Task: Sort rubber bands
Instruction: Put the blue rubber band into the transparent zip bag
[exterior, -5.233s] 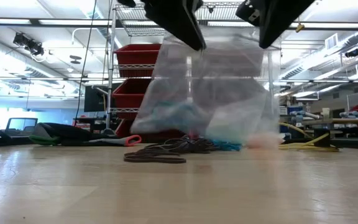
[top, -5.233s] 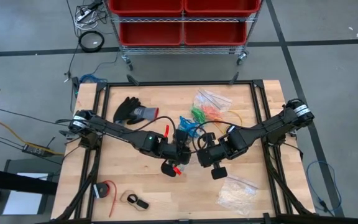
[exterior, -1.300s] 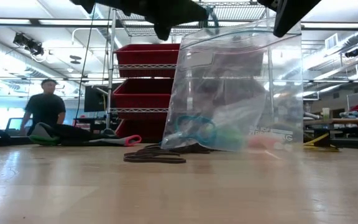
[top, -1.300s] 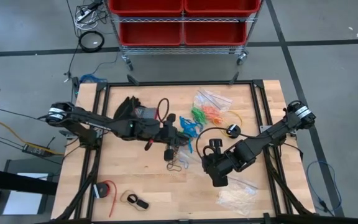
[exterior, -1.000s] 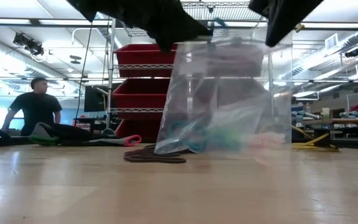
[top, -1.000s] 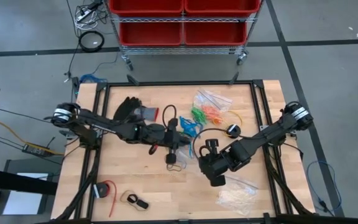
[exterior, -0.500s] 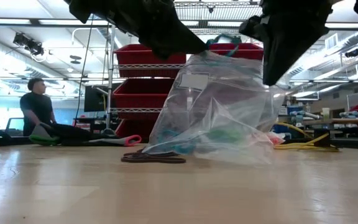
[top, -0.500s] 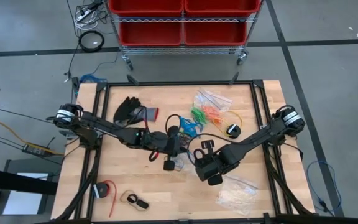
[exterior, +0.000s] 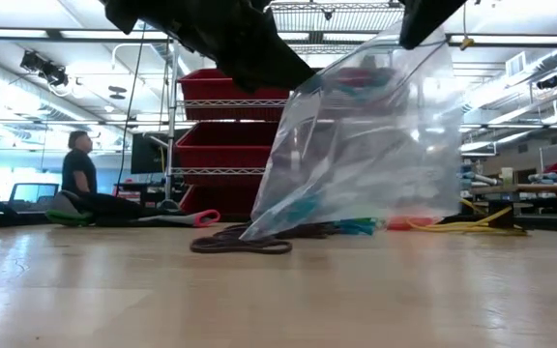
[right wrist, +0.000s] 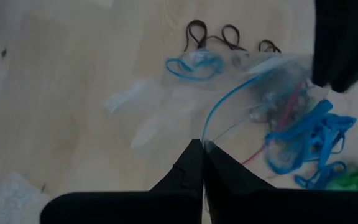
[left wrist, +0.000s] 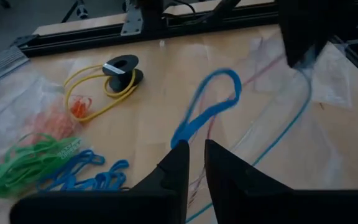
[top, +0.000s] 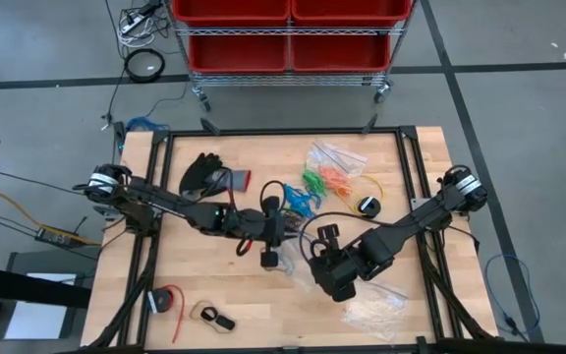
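Low view: table (exterior: 259, 300), red bins (exterior: 219, 95); right pincer (right wrist: 202, 148) tight on bag (exterior: 375, 145), left pincer (left wrist: 196, 154) ajar

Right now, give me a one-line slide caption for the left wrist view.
Left claw letting a blue rubber band drop toward the clear bag, with sorted green bands nearby.

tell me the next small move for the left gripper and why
Probably open the left gripper fully and back it out of the clear zip bag. A blue rubber band sits just past its fingertips, seemingly over the bag, whose edge the right gripper pinches shut, holding the bag up off the table. Letting go cleanly should leave the band inside.
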Motion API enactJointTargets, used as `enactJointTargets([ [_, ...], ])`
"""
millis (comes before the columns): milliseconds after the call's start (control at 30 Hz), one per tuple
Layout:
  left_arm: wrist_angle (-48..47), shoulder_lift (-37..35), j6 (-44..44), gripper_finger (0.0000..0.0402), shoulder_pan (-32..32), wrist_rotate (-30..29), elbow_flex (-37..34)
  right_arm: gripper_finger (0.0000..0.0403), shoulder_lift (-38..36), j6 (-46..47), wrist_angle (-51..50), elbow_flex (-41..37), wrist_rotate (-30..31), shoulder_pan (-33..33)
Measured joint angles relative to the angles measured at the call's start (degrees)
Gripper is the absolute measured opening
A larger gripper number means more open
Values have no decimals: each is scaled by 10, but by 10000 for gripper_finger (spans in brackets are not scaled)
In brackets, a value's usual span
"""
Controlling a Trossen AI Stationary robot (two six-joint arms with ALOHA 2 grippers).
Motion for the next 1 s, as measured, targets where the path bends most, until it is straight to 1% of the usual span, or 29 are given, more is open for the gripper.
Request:
enactJointTargets([
  [200, 8, 0, 0, 61, -10, 1, 0, 0, 0, 4, -49, 11, 1, 0],
  [333, 40, 0, 2, 61, -18, 1, 0, 0, 0, 4, -90, 21, 3, -2],
  [433, 70, 0, 4, 61, -22, 1, 0, 0, 0, 4, -110, 22, 18, -2],
  [533, 79, 0, 4, 61, -24, 1, 0, 0, 0, 9, -138, 22, 39, -2],
  [700, 55, 0, 3, 61, -28, 1, 0, 0, 0, 20, -170, 22, 65, -2],
  [833, 23, 0, 0, 61, -33, 1, 0, 0, 0, 20, -174, 22, 87, -1],
  [1000, -10, 0, -11, 61, -47, 1, 0, 0, 0, 20, -189, 37, 153, 5],
])
